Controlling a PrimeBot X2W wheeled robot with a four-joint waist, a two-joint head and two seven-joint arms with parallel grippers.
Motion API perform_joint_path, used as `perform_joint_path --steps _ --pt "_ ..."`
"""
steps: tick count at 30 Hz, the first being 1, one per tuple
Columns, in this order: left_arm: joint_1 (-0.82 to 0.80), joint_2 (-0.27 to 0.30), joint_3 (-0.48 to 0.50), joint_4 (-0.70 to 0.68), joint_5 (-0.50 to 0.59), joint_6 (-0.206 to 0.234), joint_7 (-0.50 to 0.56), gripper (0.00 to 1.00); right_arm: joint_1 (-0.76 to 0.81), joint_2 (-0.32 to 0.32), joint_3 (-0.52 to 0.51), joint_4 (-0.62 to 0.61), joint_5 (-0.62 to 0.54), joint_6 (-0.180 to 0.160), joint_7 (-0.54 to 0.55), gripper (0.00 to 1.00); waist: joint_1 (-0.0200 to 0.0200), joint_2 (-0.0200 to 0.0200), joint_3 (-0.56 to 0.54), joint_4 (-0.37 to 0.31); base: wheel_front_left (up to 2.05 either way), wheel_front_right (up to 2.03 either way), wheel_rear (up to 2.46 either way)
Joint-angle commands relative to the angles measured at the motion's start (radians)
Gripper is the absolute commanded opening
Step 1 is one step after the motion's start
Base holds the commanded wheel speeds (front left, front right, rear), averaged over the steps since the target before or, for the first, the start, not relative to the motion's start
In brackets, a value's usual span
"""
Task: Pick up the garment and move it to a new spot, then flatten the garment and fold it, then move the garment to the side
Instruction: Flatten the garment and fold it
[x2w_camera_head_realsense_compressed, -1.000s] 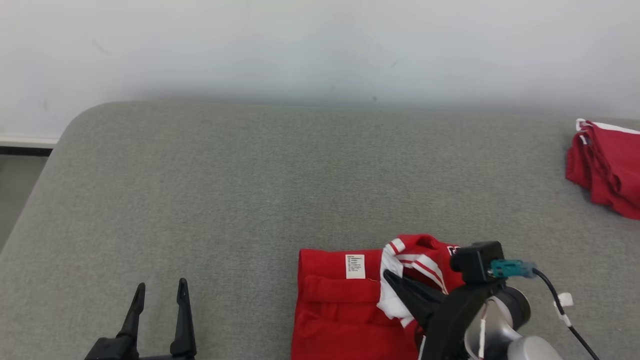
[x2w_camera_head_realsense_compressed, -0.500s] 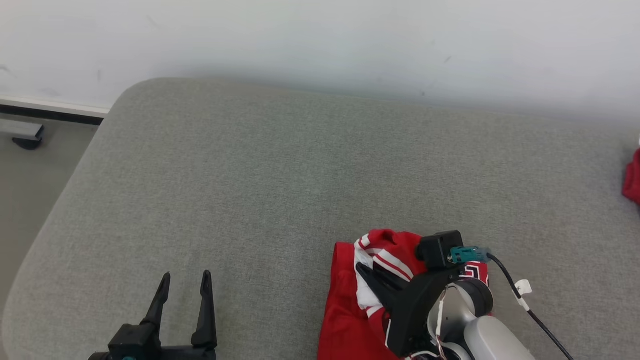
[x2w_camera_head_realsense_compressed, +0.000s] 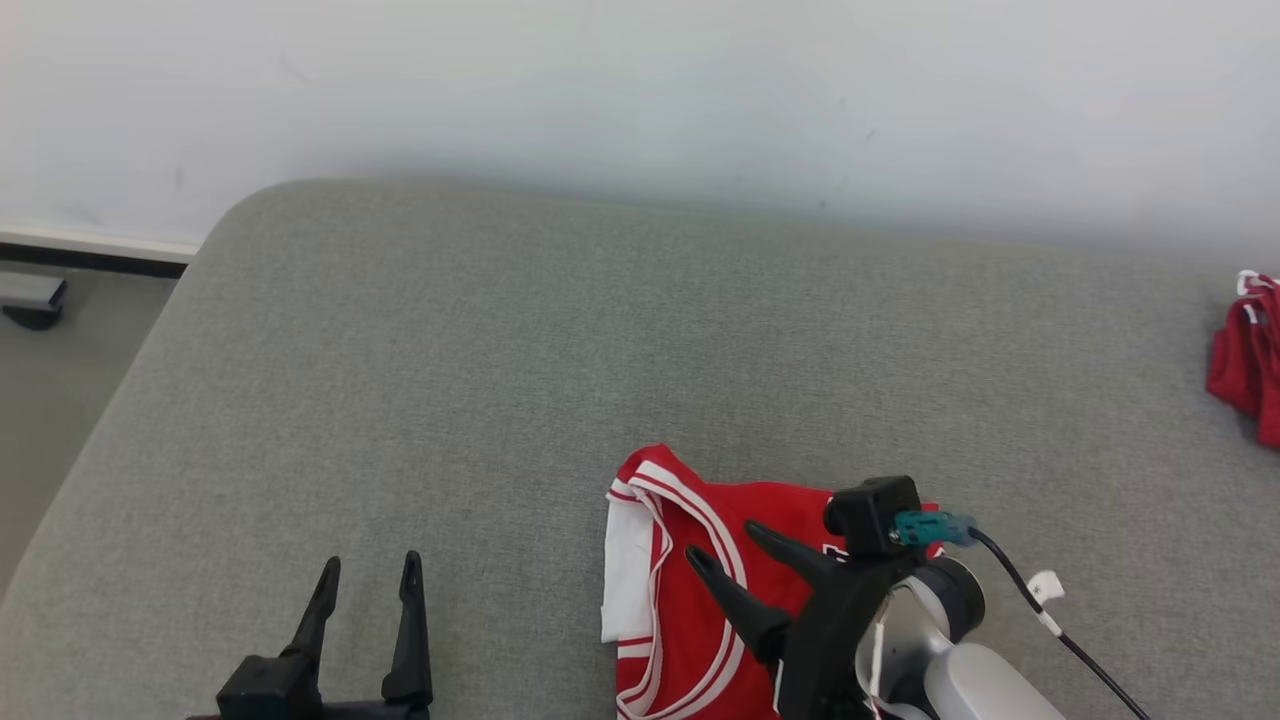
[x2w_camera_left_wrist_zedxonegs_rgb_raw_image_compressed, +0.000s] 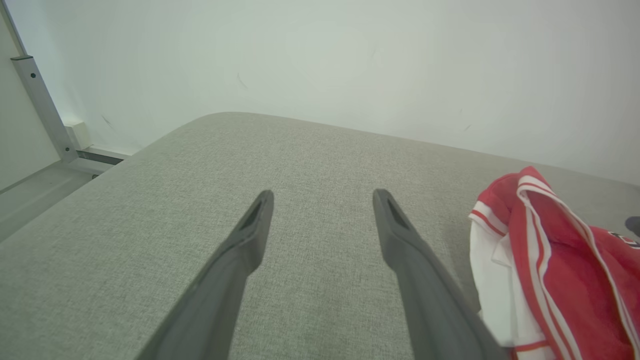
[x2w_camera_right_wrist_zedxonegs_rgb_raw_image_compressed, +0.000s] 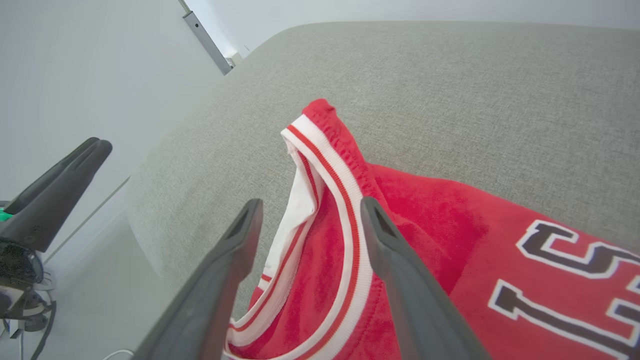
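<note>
The red shirt (x2w_camera_head_realsense_compressed: 700, 570) lies folded at about 5 o'clock on the grey cushion (x2w_camera_head_realsense_compressed: 500, 350), near its front edge, with a white-trimmed armhole or neck band peaking at the shirt's own 11 o'clock. It looks light, soft and limp, so it will likely sag and bunch when lifted, and one pinch would drag the rest in a heap. The doubled striped band looks like the firmest hold, and a grip at two separated points on the hem or shoulders should open it flat. The right gripper (x2w_camera_head_realsense_compressed: 722, 540) hangs over the shirt with its jaws spread to either side of that band, pinching nothing; whether the tips touch the cloth cannot be told. The left gripper (x2w_camera_head_realsense_compressed: 370, 562) sits at 7 o'clock over bare cushion, jaws spread and empty, well apart from the shirt. Open room runs from 9 o'clock through 12 to 2. The cushion's rounded corner falls away to the floor (x2w_camera_head_realsense_compressed: 40, 400) at 10 o'clock, the wall (x2w_camera_head_realsense_compressed: 640, 80) closes off 12, and another red pile (x2w_camera_head_realsense_compressed: 1245, 350) sits at 3 o'clock.
</note>
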Motion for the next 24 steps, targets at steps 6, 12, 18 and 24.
perform_joint_path --steps 6,12,18,24 --pt "0.035 -0.001 0.028 -0.016 0.016 0.005 -0.003 1.00 0.078 -0.073 -0.009 -0.149 0.050 -0.002 -0.015 1.00 0.0000 -0.0001 -0.019 -0.054 0.00 0.00 0.00" --pt "0.050 -0.001 0.048 -0.039 0.029 0.007 -0.003 1.00 0.130 -0.083 -0.110 -0.262 0.030 -0.002 -0.092 1.00 0.0000 -0.0001 -0.017 -0.099 0.00 0.00 0.00" --pt "0.060 0.005 0.073 -0.071 0.041 0.002 -0.003 1.00 0.191 -0.072 -0.249 -0.325 -0.018 -0.002 -0.211 1.00 0.0000 -0.0001 -0.015 -0.150 0.00 0.00 0.00" --pt "0.075 0.008 0.095 -0.091 0.050 0.000 -0.003 1.00 0.268 -0.051 -0.359 -0.346 -0.063 -0.002 -0.336 1.00 0.0000 -0.0001 -0.019 -0.184 0.00 0.00 0.00"
